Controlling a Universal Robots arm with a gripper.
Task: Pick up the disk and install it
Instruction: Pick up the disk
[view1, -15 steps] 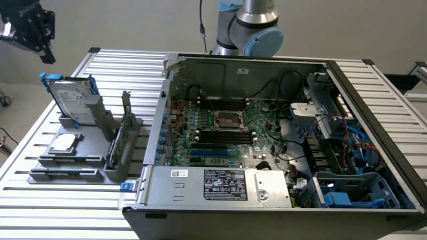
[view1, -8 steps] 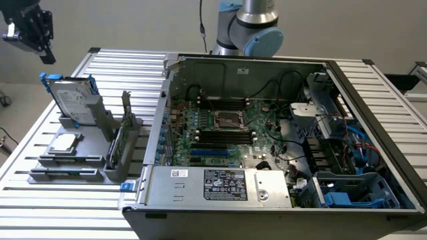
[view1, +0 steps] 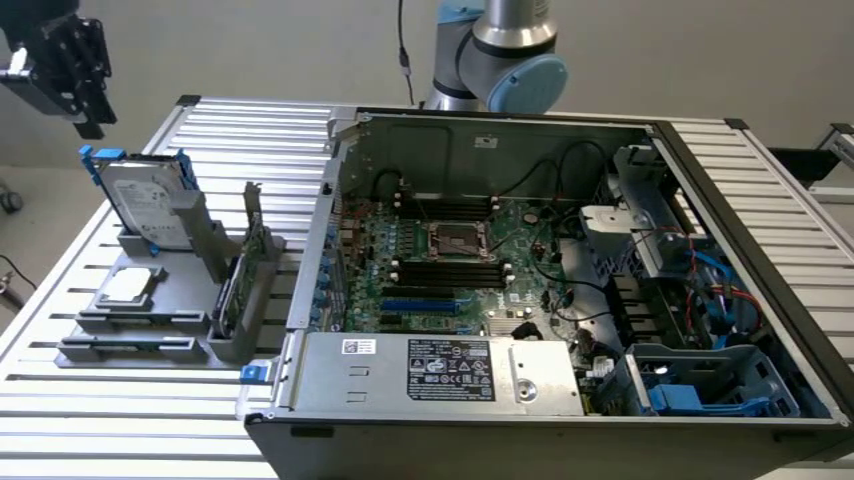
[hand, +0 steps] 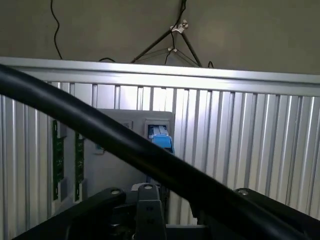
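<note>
Bright blue plastic frames the disk, a silver-grey hard drive standing upright on its edge in a grey holder. The holder sits on the slatted aluminium table at the exterior view's left. The drive's face carries a white label, but its print is too small to read.

The open computer case lies beside the holder. Its power supply bears a large black-and-white sticker crowded with certification marks, and a smaller white one near it. None of the text can be made out. No brand name is legible on the motherboard or around its processor socket.

In the same holder, a small square silver chip lies flat in front of the disk. A thin green circuit card stands on edge between the chip and the case.

The black gripper hangs at the top left of the exterior view, above the disk. There is clear air between them, so nothing touches. The gripper is partly open. The disk sits in its slot, not gripped.

In the wrist view the blue carrier shows edge-on against the grey holder. A thick black cable crosses in front of it.
</note>
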